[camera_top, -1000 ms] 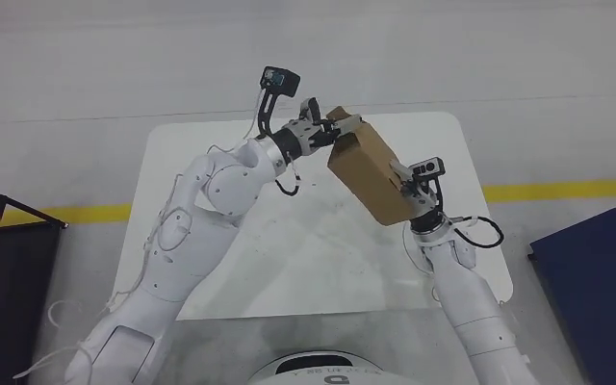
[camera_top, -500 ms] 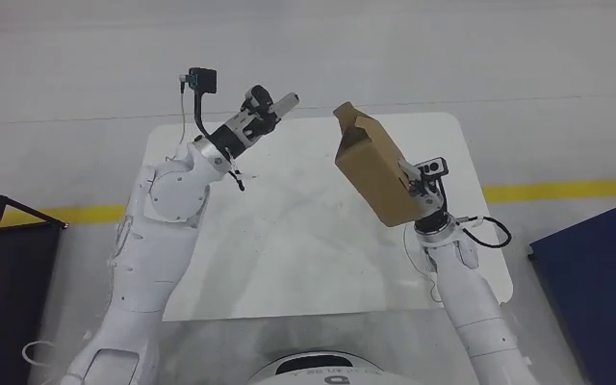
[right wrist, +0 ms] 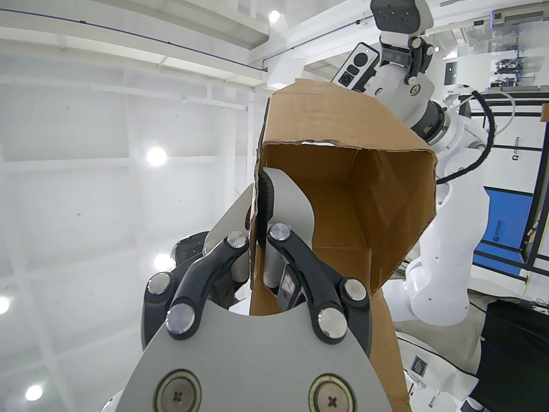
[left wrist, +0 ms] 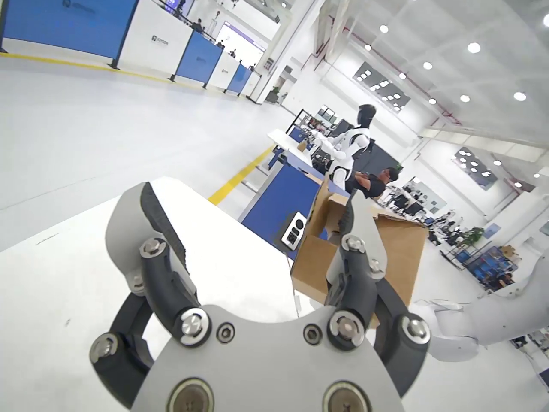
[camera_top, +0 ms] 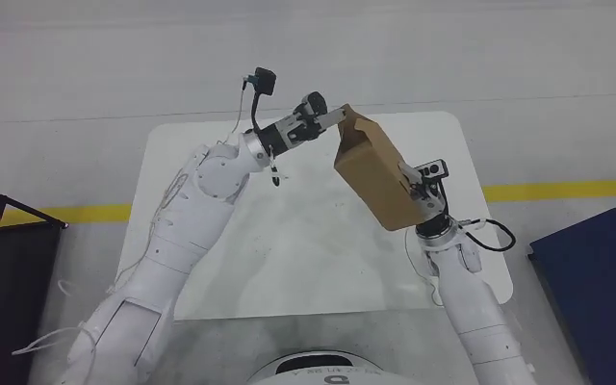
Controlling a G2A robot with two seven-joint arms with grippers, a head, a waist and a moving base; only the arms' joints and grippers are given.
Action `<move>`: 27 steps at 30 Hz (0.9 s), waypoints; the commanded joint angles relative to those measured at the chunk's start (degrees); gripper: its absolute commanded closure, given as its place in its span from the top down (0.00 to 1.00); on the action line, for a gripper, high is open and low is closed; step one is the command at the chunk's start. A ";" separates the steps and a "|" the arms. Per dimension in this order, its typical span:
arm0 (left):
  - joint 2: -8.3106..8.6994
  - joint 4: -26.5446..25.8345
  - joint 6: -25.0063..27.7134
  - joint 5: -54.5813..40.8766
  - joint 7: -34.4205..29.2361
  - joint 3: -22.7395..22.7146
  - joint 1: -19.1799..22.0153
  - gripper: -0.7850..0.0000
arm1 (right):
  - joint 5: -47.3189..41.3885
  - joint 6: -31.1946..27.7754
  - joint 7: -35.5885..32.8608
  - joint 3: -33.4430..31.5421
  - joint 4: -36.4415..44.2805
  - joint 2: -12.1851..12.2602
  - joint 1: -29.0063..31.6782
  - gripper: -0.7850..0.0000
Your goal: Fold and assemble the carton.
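A brown carton (camera_top: 371, 168) hangs tilted above the table's right side, its open end toward my right arm. My right gripper (camera_top: 416, 190) is shut on one wall of that open end, one finger inside and one outside (right wrist: 259, 190). The carton's hollow inside (right wrist: 364, 199) shows in the right wrist view. My left gripper (camera_top: 327, 112) is open at the carton's far upper end, beside the folded flaps. In the left wrist view its fingers (left wrist: 150, 212) stand wide apart, and the carton (left wrist: 399, 250) lies just behind one fingertip; whether they touch I cannot tell.
The white table (camera_top: 289, 260) lies under both arms. A blue bin (camera_top: 577, 269) stands off the table's right edge and a dark frame (camera_top: 19, 260) off its left. A yellow floor line runs behind both.
My left arm drew back a short way to the left of the carton, then came back to the carton's upper end. The carton stayed in the right gripper and tilted slightly.
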State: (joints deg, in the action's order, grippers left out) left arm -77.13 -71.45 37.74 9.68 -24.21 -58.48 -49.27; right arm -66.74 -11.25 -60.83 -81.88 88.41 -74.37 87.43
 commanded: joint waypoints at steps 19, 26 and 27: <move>-1.71 3.27 5.47 -5.60 -7.41 6.04 2.91 1.00 | -0.76 1.11 -0.33 -0.27 -1.31 -0.08 -0.57 0.00; -0.81 -2.05 6.01 -3.95 -6.93 3.74 0.07 1.00 | -0.80 1.47 -0.02 0.05 -1.93 -0.19 -1.24 0.00; -0.66 -2.93 5.89 -3.62 -6.79 3.29 -0.37 1.00 | -0.73 1.42 0.20 0.08 -2.00 -0.21 -1.28 0.00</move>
State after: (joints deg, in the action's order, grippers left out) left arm -77.92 -73.56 43.72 5.80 -31.11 -54.82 -49.24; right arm -67.52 -9.80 -60.78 -81.83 86.46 -74.56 86.17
